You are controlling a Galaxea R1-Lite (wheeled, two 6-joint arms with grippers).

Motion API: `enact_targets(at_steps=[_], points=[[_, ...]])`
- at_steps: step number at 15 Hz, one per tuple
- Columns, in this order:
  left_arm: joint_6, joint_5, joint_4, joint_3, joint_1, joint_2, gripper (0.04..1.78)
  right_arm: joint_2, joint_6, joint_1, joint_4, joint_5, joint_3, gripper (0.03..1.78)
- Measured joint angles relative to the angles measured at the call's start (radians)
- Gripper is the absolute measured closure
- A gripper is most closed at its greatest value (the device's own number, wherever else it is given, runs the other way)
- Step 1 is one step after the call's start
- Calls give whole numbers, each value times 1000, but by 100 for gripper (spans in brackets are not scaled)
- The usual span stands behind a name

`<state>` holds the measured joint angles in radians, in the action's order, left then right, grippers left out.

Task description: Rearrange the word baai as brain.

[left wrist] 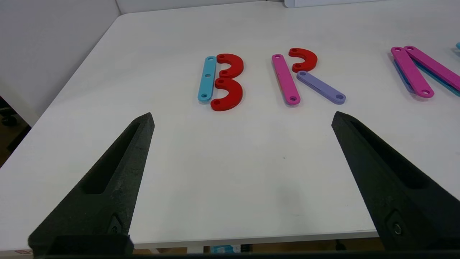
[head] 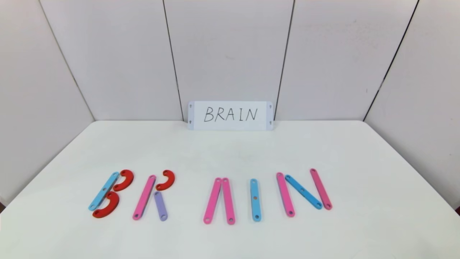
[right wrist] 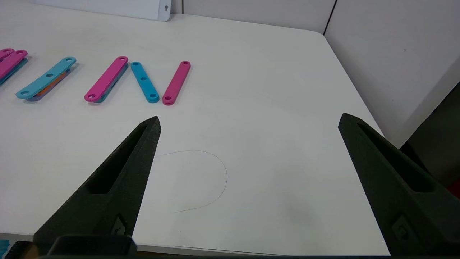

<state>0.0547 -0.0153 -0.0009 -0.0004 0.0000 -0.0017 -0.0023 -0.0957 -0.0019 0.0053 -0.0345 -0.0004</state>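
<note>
White table (head: 230, 237) with coloured strips spelling brain (head: 210, 196); handwritten card (head: 230, 115) stands behind. Left gripper (left wrist: 242, 117) and right gripper (right wrist: 249, 120) hover near the front edge, released, nothing between them.

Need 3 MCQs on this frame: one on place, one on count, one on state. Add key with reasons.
1. Where does the purple strip lie?
A. in the N, at the right end of the row
B. in the R, below its red curve
C. against the card

2. How many red curves are on the table?
A. two
B. three
C. five

3. How do the two pincers stand?
A. both open and empty, back at the near edge
B. left shut on a pink strip
C. right shut on a blue strip

Key:
1 B: the purple strip forms the R's leg, beside the pink strip and under the curve.
2 B: two curves in the B, one in the R.
3 A: the left pincer and the right pincer show wide-spread fingers with only bare table between them.
</note>
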Motion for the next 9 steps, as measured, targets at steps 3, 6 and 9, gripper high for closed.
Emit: enact_targets(at_steps=[3,6,9], points=[[3,-1,0,0,0,0,9,0,7,0,0,7,0,8],[-11,1,3,0,0,0,9,0,11,0,0,7,0,8],[-84,11,0,0,0,0,9,0,11,0,1,6,0,8]])
